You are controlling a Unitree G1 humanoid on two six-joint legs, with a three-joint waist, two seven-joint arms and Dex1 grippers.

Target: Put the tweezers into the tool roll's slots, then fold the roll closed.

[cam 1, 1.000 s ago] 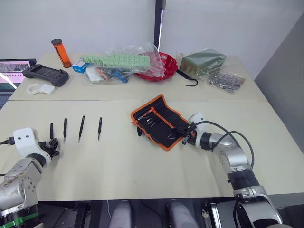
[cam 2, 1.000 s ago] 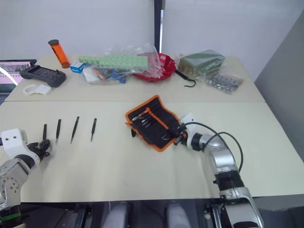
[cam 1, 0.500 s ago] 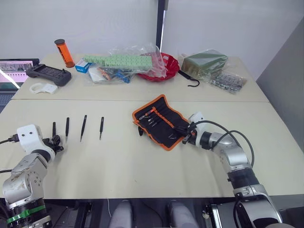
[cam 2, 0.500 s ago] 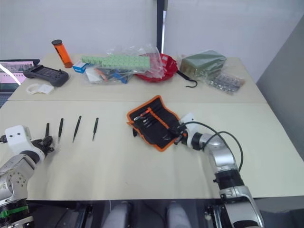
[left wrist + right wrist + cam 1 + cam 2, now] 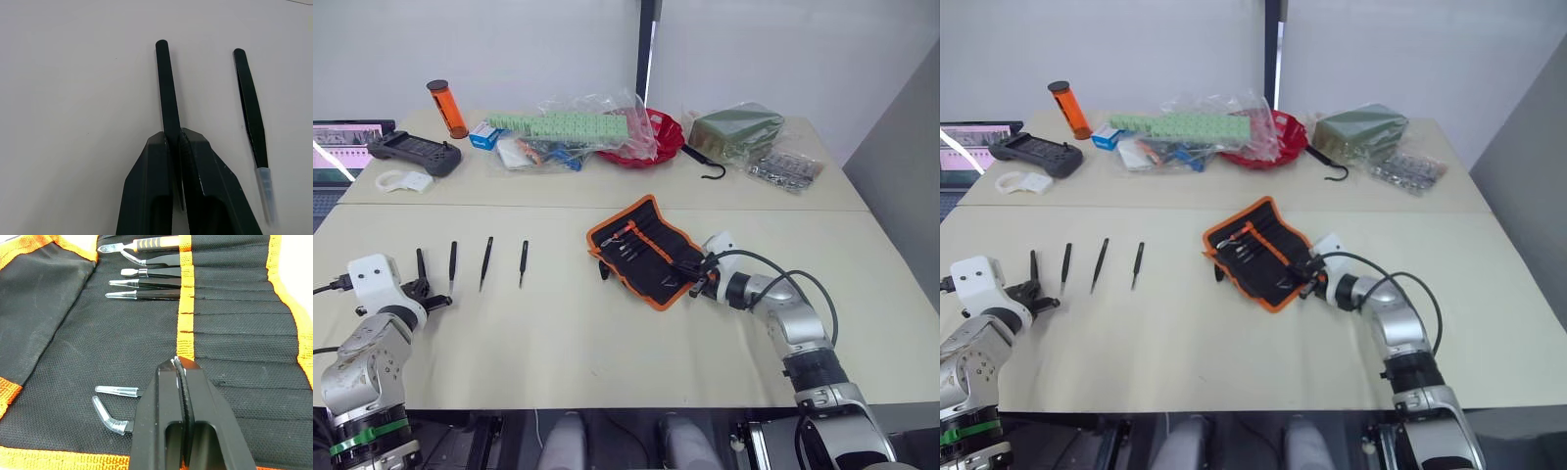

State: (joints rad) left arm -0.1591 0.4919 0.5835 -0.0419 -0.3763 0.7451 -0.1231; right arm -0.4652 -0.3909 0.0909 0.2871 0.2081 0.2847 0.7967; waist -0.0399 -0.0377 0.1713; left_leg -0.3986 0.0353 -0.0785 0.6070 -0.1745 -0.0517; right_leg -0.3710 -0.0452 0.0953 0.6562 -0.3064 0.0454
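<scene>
The tool roll [image 5: 646, 251] lies open on the cream worktop [image 5: 607, 333], right of centre, its orange-bound inner face up and its slots [image 5: 234, 318] running in narrow parallel rows across the black fabric; several tools already sit in those slots, among them an orange-handled one [image 5: 146, 243] and slim pointed pieces with clear tip caps [image 5: 122, 282], while two more capped tips [image 5: 115, 391] stick out lower on the roll; the right gripper [image 5: 697, 281] rests at the roll's near right edge, its fingers [image 5: 161, 431] pressed almost together over the black fabric with a thin dark edge between them, though what that edge belongs to cannot be told; four tweezers [image 5: 486, 262] lie in a row on the worktop well to the left of the roll, roughly parallel and apart from one another; the left gripper [image 5: 423, 295] is at the leftmost tweezer [image 5: 166, 88], its fingers [image 5: 146, 196] narrowed onto the tweezer's lower part so that the rounded end projects beyond them, with the next tweezer [image 5: 250, 112] lying just beside it, clear cap on its tip; at the far side of the worktop stand an orange cylinder [image 5: 441, 108], a black handheld controller [image 5: 414, 152], a red bowl [image 5: 651, 137] under clear plastic bags, an olive-green bag [image 5: 734, 127] and a black hook [image 5: 703, 164].
</scene>
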